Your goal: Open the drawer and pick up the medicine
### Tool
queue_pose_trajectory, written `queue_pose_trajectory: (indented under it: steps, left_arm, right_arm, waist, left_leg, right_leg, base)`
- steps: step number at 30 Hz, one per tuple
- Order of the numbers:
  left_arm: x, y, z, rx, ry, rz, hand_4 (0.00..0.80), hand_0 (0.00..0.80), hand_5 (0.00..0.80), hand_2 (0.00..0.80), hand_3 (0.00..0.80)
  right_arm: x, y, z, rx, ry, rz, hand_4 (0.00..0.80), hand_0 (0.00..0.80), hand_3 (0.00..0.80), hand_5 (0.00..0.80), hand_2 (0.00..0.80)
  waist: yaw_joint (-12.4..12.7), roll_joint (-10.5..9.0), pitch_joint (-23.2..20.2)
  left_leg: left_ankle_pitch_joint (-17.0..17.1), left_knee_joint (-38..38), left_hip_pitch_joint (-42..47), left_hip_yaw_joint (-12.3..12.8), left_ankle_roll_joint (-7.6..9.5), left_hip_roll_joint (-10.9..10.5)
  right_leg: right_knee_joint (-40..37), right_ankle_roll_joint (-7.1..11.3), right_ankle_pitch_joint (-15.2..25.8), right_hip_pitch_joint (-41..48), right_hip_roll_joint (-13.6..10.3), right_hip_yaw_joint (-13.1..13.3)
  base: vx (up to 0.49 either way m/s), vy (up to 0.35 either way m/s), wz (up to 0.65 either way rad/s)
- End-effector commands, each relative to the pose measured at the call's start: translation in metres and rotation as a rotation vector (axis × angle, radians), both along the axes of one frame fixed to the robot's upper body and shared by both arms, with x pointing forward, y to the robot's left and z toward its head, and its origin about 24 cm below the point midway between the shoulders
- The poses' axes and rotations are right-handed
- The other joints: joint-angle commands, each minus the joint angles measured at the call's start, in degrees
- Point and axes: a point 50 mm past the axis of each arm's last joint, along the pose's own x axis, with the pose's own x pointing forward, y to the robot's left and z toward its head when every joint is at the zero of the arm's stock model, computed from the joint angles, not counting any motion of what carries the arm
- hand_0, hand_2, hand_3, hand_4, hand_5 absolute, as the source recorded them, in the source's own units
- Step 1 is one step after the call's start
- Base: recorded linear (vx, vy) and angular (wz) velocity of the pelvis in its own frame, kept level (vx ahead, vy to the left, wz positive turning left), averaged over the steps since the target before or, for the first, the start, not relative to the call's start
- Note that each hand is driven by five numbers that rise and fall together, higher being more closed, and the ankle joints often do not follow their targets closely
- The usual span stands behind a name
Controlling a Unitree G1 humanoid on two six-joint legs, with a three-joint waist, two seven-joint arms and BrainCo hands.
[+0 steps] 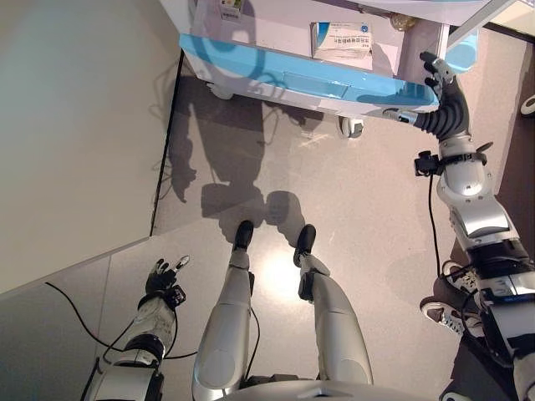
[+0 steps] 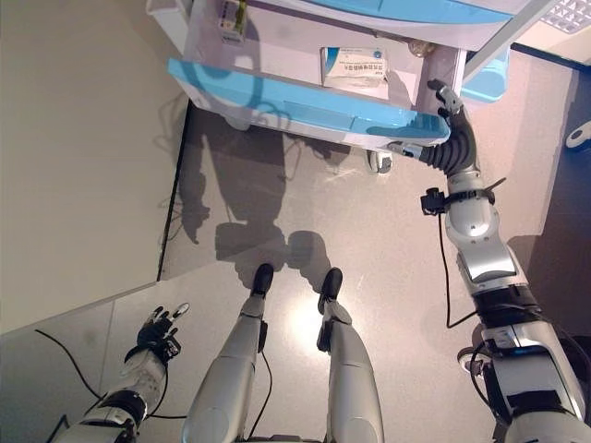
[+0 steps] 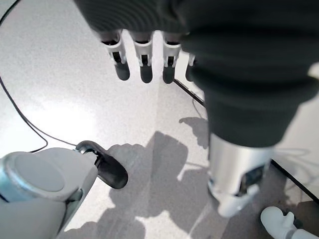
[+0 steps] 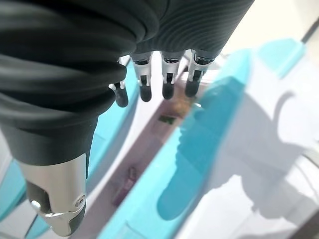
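The drawer (image 1: 309,79) with the light blue front stands pulled out from the white cart (image 2: 231,18), far ahead. The medicine box (image 1: 343,39) lies flat inside it, toward the right. The right hand (image 1: 436,73) reaches up at the drawer's right end, its fingers (image 4: 167,79) straight and holding nothing; it may touch the edge, but that is hard to see. The left hand (image 1: 163,276) hangs well above the floor on the left, fingers loose and apart. The cart's top is cut off.
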Motion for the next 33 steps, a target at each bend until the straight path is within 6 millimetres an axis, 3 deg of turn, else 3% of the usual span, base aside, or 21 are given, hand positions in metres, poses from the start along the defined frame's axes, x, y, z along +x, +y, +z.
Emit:
queue_pose_trajectory:
  steps: [1,8,12,24,25,26,27,30,31,33]
  left_arm:
    - [-0.015,0.012,-0.006,0.011,0.03,0.086,0.0,0.0,0.0,0.0,0.0]
    - [-0.016,0.017,-0.005,0.012,0.034,0.1,0.0,0.0,0.0,0.0,0.0]
    - [-0.018,0.02,-0.004,0.01,0.031,0.103,0.0,0.0,0.0,0.0,0.0]
    - [-0.016,0.026,-0.002,0.01,0.041,0.072,0.0,0.0,0.0,0.0,0.0]
    - [-0.017,0.027,-0.002,0.009,0.042,0.072,0.0,0.0,0.0,0.0,0.0]
    - [-0.016,0.027,-0.002,0.008,0.039,0.072,0.0,0.0,0.0,0.0,0.0]
    - [-0.016,0.028,-0.002,0.011,0.044,0.07,0.0,0.0,0.0,0.0,0.0]
    - [-0.016,0.029,-0.001,0.016,0.049,0.074,0.0,0.0,0.0,0.0,0.0]
    - [-0.015,0.03,0.0,0.016,0.046,0.075,0.0,0.0,0.0,0.0,0.0]
    - [-0.016,0.031,-0.001,0.018,0.05,0.077,0.0,0.0,0.0,0.0,0.0]
  right_arm:
    - [-0.008,0.0,0.04,0.071,-0.16,0.076,0.0,0.0,0.0,0.0,0.0]
    - [-0.007,0.005,0.056,0.212,-0.192,0.212,0.0,0.0,0.0,0.0,0.0]
    - [-0.003,0.007,0.065,0.208,-0.166,0.248,0.0,0.0,0.0,0.0,0.0]
    - [0.047,0.035,0.093,0.067,0.079,0.234,0.0,0.0,0.0,0.0,0.0]
    - [0.051,0.037,0.093,0.042,0.105,0.214,0.0,0.0,0.0,0.0,0.0]
    - [0.051,0.037,0.094,0.041,0.102,0.214,0.0,0.0,0.0,0.0,0.0]
    - [0.057,0.043,0.095,-0.005,0.124,0.174,0.0,0.0,0.0,0.0,0.0]
    - [0.065,0.048,0.093,-0.025,0.157,0.131,0.0,0.0,0.0,0.0,0.0]
    - [0.067,0.05,0.093,-0.021,0.165,0.119,0.0,0.0,0.0,0.0,0.0]
    - [0.072,0.052,0.089,-0.032,0.196,0.086,0.0,0.0,0.0,0.0,0.0]
  waist:
    - [-1.08,1.45,-1.55]
    - [-0.84,0.59,-1.76]
    - [-0.34,0.07,-1.92]
    - [1.77,-0.62,-1.82]
    - [1.85,-0.86,-2.02]
    - [1.88,-0.6,-1.7]
    - [2.03,-0.81,-1.92]
    - [2.4,-0.79,-1.8]
    - [2.61,-0.51,-1.47]
    - [2.76,-0.66,-1.62]
  left_leg:
    - [2.99,-3.84,0.27,-0.06,3.05,-3.2]
    - [2.86,-3.74,0.43,-0.13,2.91,-3.24]
    - [2.76,-3.62,0.5,-0.26,2.86,-3.23]
    - [3.06,-3.54,0.96,-0.51,2.43,-2.93]
    - [1.55,-3.53,1.75,-0.7,2.26,-2.96]
    - [3.07,-3.44,0.97,-0.53,2.4,-2.97]
    - [1.58,-3.4,1.71,-0.9,2.2,-2.98]
    - [1.55,-3.32,1.74,-1.17,2.26,-3.09]
    - [3.09,-3.25,0.94,-1.05,2.42,-3.1]
    - [1.56,-3.3,1.64,-1.33,2.32,-3.15]
  right_leg:
    - [4.33,2.36,-3.97,2.59,-0.22,-2.06]
    - [4.76,2.37,-4.11,2.76,-0.25,-2.3]
    - [4.92,2.37,-4.17,2.98,-0.4,-2.6]
    - [5.34,1.83,-4.38,3.56,-0.59,-3.44]
    - [5.78,2.19,-5.95,4.1,-0.52,-3.03]
    - [5.49,1.82,-4.48,3.58,-0.61,-3.56]
    - [5.97,2.15,-6.04,4.05,-0.54,-3.08]
    - [6.17,2.14,-6.05,4.04,-0.58,-3.24]
    - [5.9,1.77,-4.51,3.44,-0.69,-3.83]
    - [6.31,2.12,-6.07,4.02,-0.59,-3.38]
  base:
    - [0.0,0.0,0.0]
    - [0.007,-0.003,0.02]
    - [0.006,-0.009,0.05]
    - [0.011,-0.005,0.01]
    - [0.0,0.0,0.0]
    - [0.104,-0.03,0.06]
    - [0.009,-0.001,0.06]
    - [0.007,-0.003,0.03]
    - [0.007,-0.002,0.04]
    - [0.056,-0.014,0.07]
